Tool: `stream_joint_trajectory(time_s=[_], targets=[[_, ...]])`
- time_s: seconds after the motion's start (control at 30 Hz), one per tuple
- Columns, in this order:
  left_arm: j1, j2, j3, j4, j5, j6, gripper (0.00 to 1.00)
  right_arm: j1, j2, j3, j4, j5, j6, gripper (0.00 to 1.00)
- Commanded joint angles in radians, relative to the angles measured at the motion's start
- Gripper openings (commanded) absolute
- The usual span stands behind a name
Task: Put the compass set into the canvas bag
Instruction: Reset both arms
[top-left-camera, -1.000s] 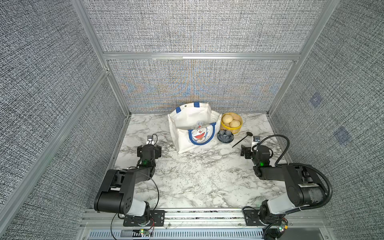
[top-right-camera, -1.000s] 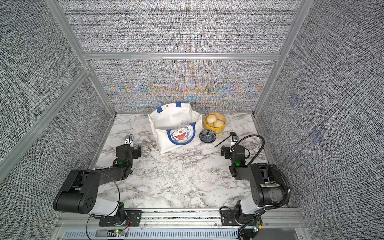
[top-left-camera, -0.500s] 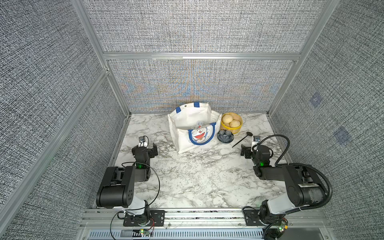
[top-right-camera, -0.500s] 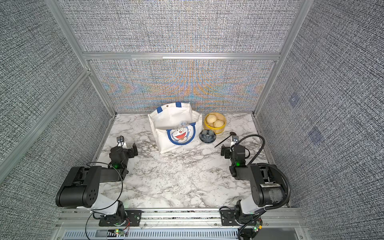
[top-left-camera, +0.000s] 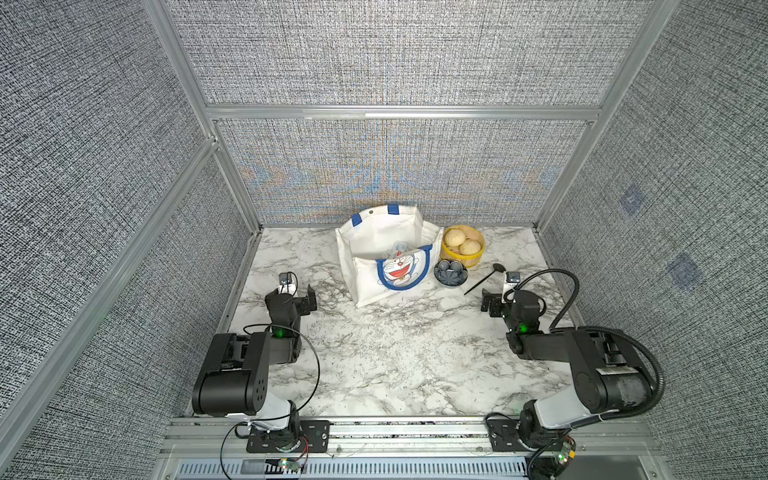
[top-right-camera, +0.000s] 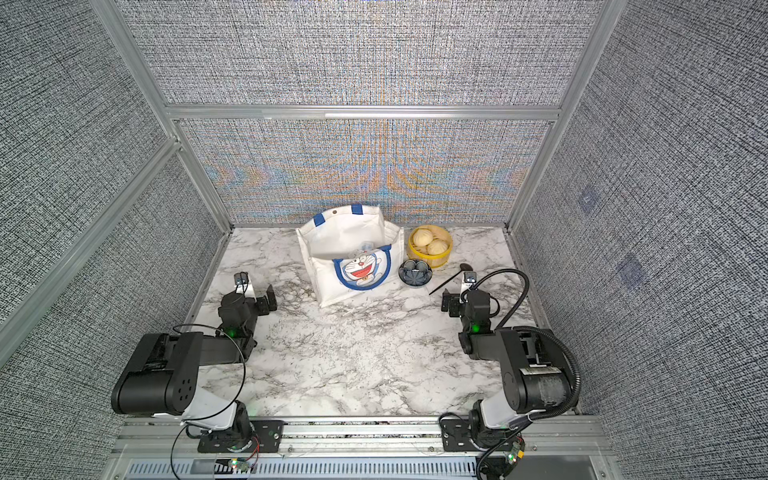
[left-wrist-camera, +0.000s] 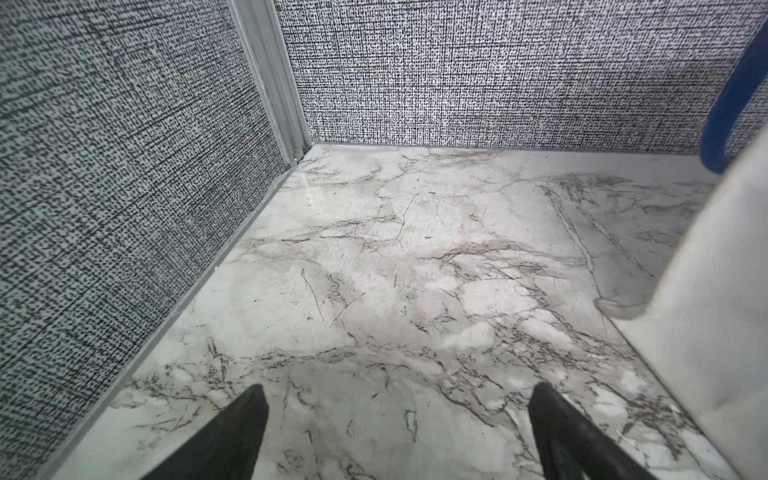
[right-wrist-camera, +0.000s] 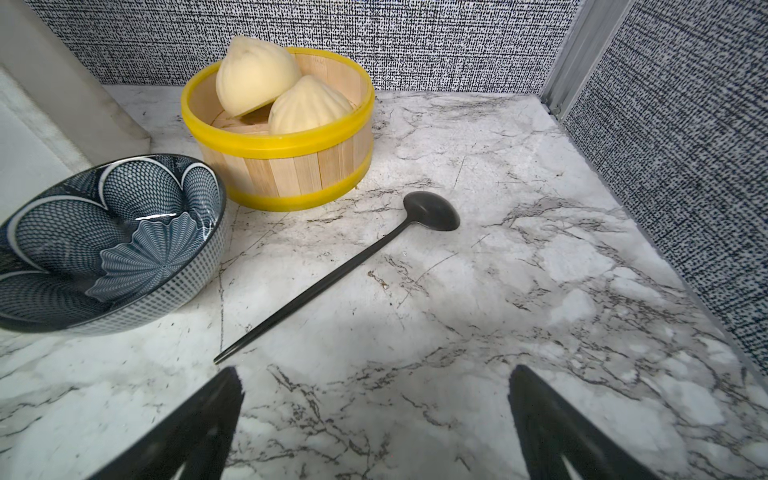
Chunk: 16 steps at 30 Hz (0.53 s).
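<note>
At the back of the table (top-left-camera: 395, 353), the bag (top-left-camera: 365, 278) stands upright with its mouth gaping, which leaves the inside open to a top view. There we see a small clear case, which we take for the compass set (top-left-camera: 394, 250), lying inside the bag just behind the blue rim of the cat pocket. Whether it lies in the main part or in the pocket we cannot tell.

The left gripper (left-wrist-camera: 397, 395) hangs low over bare marble beside the bag, fingers (left-wrist-camera: 245, 415) spread wide with nothing between them. The right gripper (right-wrist-camera: 376, 378) is likewise spread wide and empty, near the spoon (right-wrist-camera: 345, 270) but not touching it. The bowl (right-wrist-camera: 104, 249) and steamer (right-wrist-camera: 291, 166) sit just beside the bag, apart from both arms.

We judge the task done. Neither arm has anything to hold, and both sit clear of the bag, where they cannot tip it.
</note>
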Motion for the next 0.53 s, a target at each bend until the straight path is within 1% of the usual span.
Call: stream_joint_trajectory(time_s=[0.0,0.5], targets=[[0.003,-0.001,0.006,0.003,0.031,0.004,0.99,0.001,0.0,0.005,0.017,0.0,-0.006,0.99],[0.007,-0.006,0.005,0.001,0.038,0.004,0.99,0.005,-0.001,0.005,0.018,0.004,-0.008,0.99]])
